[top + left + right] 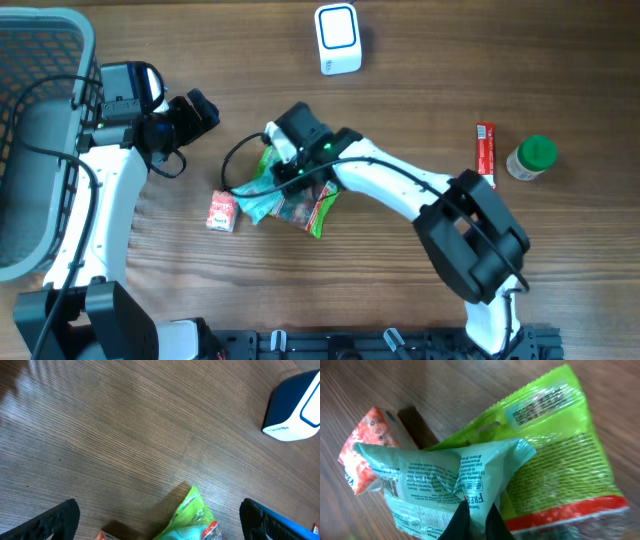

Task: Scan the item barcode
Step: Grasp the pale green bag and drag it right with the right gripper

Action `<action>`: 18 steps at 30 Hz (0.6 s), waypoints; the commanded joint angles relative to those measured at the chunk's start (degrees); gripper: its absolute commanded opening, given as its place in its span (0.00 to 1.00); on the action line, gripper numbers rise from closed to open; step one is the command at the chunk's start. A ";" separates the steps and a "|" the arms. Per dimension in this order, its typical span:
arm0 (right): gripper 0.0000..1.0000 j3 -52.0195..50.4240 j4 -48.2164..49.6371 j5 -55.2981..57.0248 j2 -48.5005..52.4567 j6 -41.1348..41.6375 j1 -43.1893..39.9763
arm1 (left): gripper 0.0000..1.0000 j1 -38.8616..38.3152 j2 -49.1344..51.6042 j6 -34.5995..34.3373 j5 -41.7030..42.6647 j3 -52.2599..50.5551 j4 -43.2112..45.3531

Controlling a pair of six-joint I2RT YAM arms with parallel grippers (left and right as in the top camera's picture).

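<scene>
A mint-green packet (430, 480) lies crumpled on a bright green packet (555, 450) at the table's middle. My right gripper (476, 519) is shut on a raised fold of the mint packet (255, 200); in the overhead view this gripper (283, 172) sits over the pile. A small orange packet (221, 211) lies just left of the pile. The white and blue scanner (337, 38) stands at the far edge, apart from both arms. My left gripper (200, 112) hovers open to the upper left of the pile, holding nothing; its view shows the green packet's tip (192, 510) and the scanner (295, 407).
A grey wire basket (40, 60) fills the left edge beside the left arm. A red bar (486, 152) and a green-lidded jar (531, 157) rest at the right. The right arm stretches across the table's centre.
</scene>
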 commanded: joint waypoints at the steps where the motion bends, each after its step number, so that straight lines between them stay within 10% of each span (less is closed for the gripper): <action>1: 0.04 0.92 -2.64 -6.64 -11.93 -1.79 -6.47 | 1.00 -0.15 -0.20 0.68 0.50 0.87 0.15; 10: 0.04 -1.03 -24.52 5.07 -18.36 -3.28 -19.26 | 1.00 -0.15 -0.20 0.70 0.50 0.87 0.15; 18: 0.04 -16.61 -16.20 12.94 -18.23 -2.95 -20.48 | 1.00 -0.15 -0.20 0.70 0.50 0.87 0.13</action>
